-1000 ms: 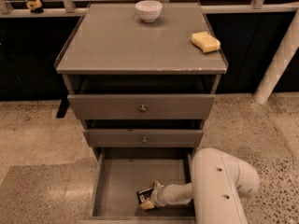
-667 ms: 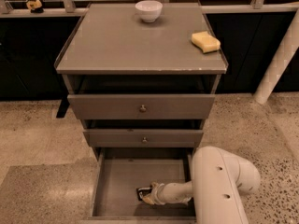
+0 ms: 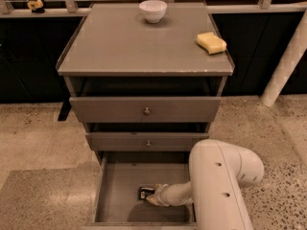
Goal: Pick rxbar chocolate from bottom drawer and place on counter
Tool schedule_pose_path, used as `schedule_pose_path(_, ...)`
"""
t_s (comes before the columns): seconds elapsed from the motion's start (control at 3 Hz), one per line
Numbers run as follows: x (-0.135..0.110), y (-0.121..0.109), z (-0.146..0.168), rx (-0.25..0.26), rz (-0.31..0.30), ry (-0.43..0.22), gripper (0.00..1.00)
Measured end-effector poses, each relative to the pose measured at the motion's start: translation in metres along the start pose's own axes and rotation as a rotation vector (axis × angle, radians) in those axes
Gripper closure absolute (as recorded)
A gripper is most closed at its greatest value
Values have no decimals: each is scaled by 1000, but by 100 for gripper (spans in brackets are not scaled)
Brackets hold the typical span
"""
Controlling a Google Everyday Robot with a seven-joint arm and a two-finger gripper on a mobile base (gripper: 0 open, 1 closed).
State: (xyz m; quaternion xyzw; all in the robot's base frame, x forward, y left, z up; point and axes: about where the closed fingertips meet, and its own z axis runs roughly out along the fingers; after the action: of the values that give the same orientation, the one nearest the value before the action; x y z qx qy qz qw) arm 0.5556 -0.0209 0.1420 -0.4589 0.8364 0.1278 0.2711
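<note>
Gripper: the gripper (image 3: 152, 195) is inside the bottom drawer (image 3: 117, 190), low over its floor, at the end of the white arm (image 3: 220, 181) that reaches in from 3 o'clock.
Fingers: clamped on the 3 o'clock end of the rxbar chocolate (image 3: 144, 193), as far as this view shows.
Rxbar chocolate: in the bottom drawer, near the middle of its floor, its dark wrapper sticking out from the gripper toward 9 o'clock.
Drawer edges: the bottom drawer is pulled fully out. Its left wall stands well apart from the bar at 9 o'clock, and its front lip lies at 6 o'clock along the picture's lower edge.
Overhang: the middle drawer (image 3: 146, 142) front sits at 12 o'clock from the bar, and the top drawer (image 3: 144, 110) juts out above that.
Open room: bare drawer floor lies from 8 to 11 o'clock of the bar. The arm's bulky elbow covers the drawer's 3 to 5 o'clock side.
Counter: the counter (image 3: 129, 47) carries a white bowl (image 3: 153, 10) at its 12 o'clock edge and a yellow sponge (image 3: 211, 42) toward 2 o'clock. Its middle and 9 o'clock half are bare, and the front edge is chipped.
Surroundings: a white post (image 3: 288, 56) leans at 3 o'clock of the cabinet, with speckled floor (image 3: 38, 138) on both sides.
Change: a second ago the bar lay closer to the front lip; bar and gripper have since shifted together toward 11 o'clock. Bowl, sponge and the drawers are unmoved.
</note>
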Motion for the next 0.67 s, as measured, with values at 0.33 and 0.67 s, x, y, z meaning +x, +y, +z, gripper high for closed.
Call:
schedule_pose_path(0.33,-32,-8,-30,44,-61,-26,100)
schedule_pose_path(0.67,-67,-19,-66,69,-105,-61,100)
